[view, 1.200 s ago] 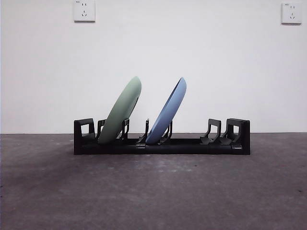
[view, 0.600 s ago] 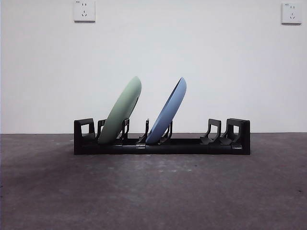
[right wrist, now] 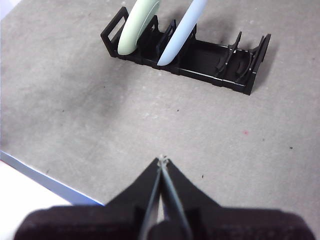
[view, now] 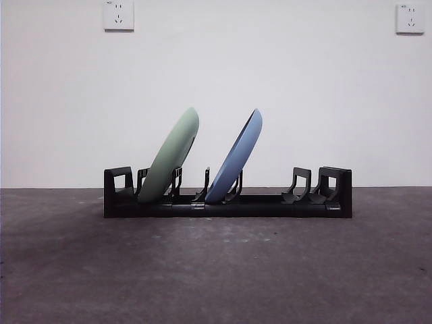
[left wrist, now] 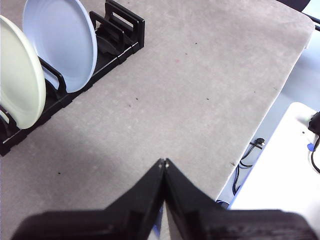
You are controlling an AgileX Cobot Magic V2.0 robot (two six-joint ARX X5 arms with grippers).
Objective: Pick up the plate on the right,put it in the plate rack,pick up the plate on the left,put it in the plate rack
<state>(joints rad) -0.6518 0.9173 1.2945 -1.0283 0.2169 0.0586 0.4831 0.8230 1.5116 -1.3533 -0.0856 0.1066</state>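
Note:
The black plate rack (view: 270,204) stands across the middle of the grey table. A pale green plate (view: 172,156) leans in its left slots and a light blue plate (view: 236,156) leans in the slots beside it. Both wrist views show the same rack (left wrist: 117,30) (right wrist: 210,62) with the green plate (left wrist: 17,80) (right wrist: 140,25) and the blue plate (left wrist: 62,42) (right wrist: 182,30) in it. My left gripper (left wrist: 163,162) is shut and empty, well back from the rack above bare table. My right gripper (right wrist: 161,160) is shut and empty too, far from the rack.
Two empty prong pairs and a blocky end (view: 335,189) stand at the rack's right. The table edge (left wrist: 270,115) runs close to my left gripper, with cables and a white surface (left wrist: 280,175) beyond it. A blue-trimmed table edge (right wrist: 45,180) lies near my right gripper.

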